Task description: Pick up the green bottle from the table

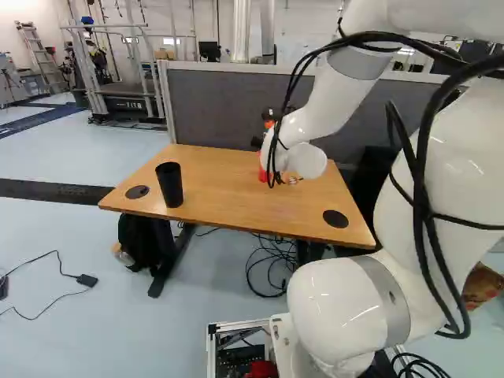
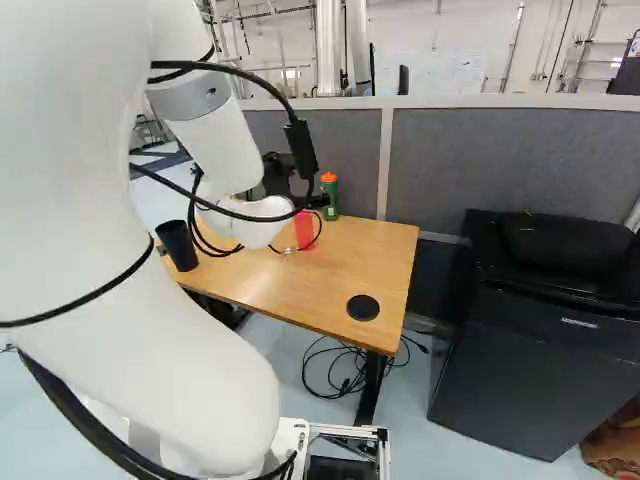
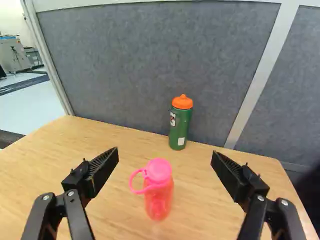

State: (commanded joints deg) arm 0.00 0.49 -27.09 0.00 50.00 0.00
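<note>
Shows smooth wood grain on the tabletop (image 3: 205,200) under the claw (image 2: 300,188), glossy translucent plastic on the pink bottle (image 3: 159,195) ahead, matt, roughish cloth on the partition (image 3: 140,60) beyond.

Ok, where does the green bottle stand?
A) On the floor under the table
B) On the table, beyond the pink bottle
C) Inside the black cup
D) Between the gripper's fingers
B: the green bottle stands on the table near the grey partition, past the pink bottle.
</note>
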